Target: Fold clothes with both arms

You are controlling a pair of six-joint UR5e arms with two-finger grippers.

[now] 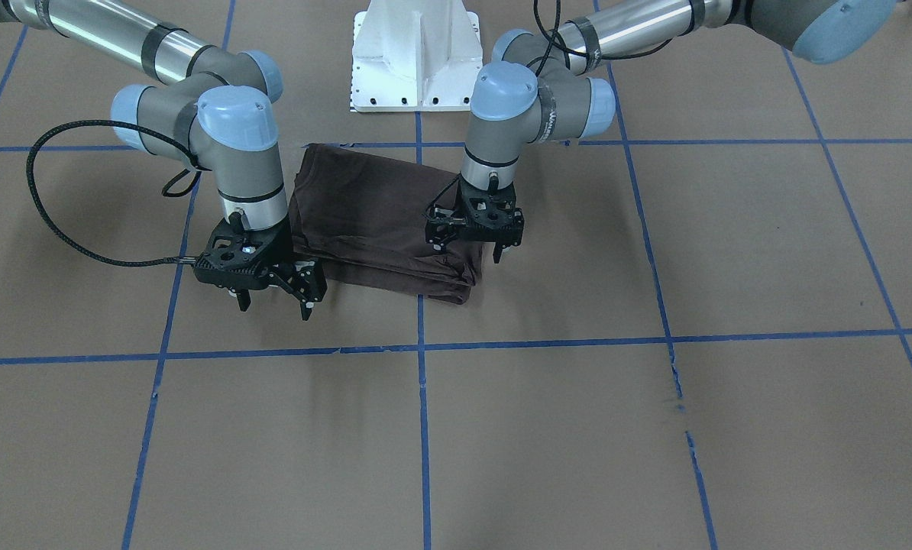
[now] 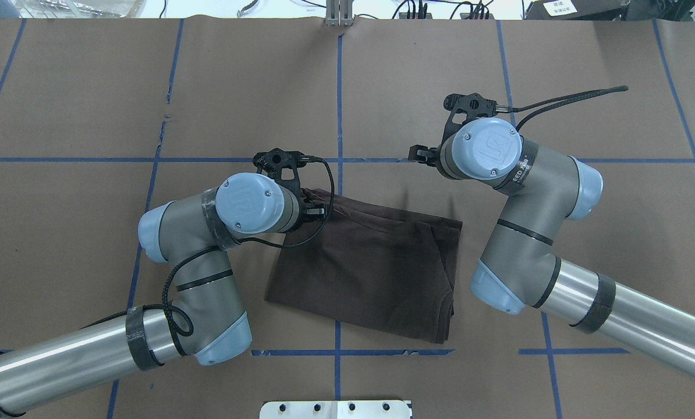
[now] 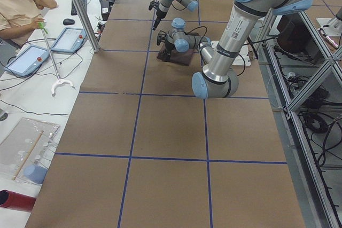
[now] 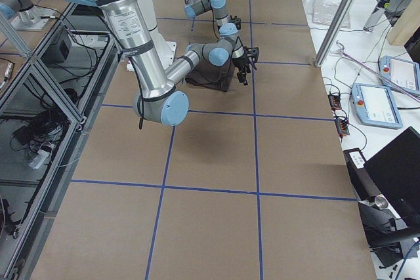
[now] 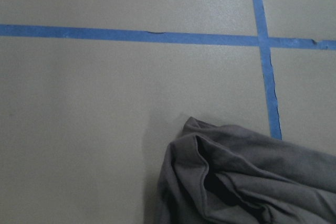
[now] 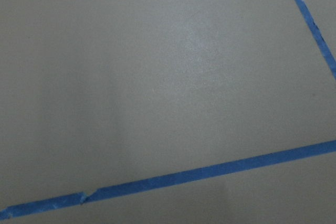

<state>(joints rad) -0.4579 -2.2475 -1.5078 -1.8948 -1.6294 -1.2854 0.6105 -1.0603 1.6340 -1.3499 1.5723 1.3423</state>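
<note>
Exterior front-facing, right end effector (image 1: 274,304) spread, empty

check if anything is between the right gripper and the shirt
Nothing visible does. The right gripper hangs open beside the folded T-shirt, with only bare table around it. The left gripper is over the shirt's other end.
</note>
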